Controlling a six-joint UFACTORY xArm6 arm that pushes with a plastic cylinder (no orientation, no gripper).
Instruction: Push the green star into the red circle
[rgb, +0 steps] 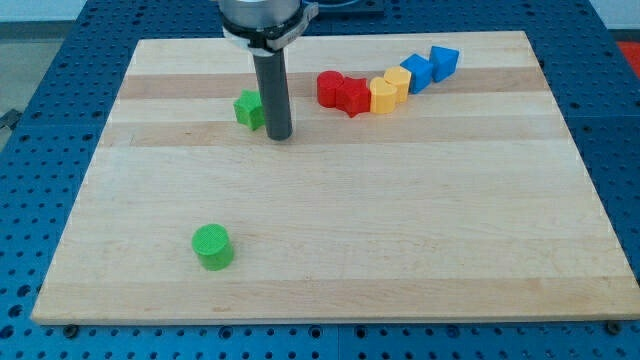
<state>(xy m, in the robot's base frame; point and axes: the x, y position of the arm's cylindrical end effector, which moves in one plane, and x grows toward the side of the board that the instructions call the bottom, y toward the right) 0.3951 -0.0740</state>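
Observation:
The green star (248, 109) lies on the wooden board (330, 250) at the upper left of centre, partly hidden by the rod. My tip (279, 136) rests on the board just right of the star and a little below it, touching or nearly touching it. The red circle (329, 87) lies further right, at the left end of a row of blocks, apart from the star.
The row runs up and right from the red circle: a red star (352, 96), two yellow blocks (383, 95) (398, 82), two blue blocks (417, 73) (444, 62). A green cylinder (212, 246) stands at the lower left.

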